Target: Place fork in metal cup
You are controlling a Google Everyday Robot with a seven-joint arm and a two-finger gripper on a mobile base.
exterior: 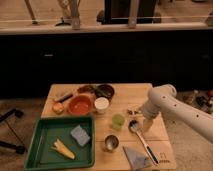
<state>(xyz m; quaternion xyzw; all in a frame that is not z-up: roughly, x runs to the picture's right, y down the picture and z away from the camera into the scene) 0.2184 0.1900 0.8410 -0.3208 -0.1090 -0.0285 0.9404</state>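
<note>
The metal cup (111, 142) stands upright near the table's front edge, just right of the green tray. My gripper (141, 118) is at the low end of the white arm (161, 102), close above the table. It is right of the pale green cup and up and to the right of the metal cup. A small thin greyish piece (132, 111) beside the gripper looks like the fork. I cannot tell whether it is held or lying on the table.
A green tray (45, 155) holds a grey sponge (80, 135) and a yellow item (62, 148). A pale green cup (118, 120), a white-topped container (101, 103), an orange bowl (80, 105) and a dark bowl (105, 91) stand mid-table. A black-handled utensil (145, 145) and a grey cloth (136, 159) lie front right.
</note>
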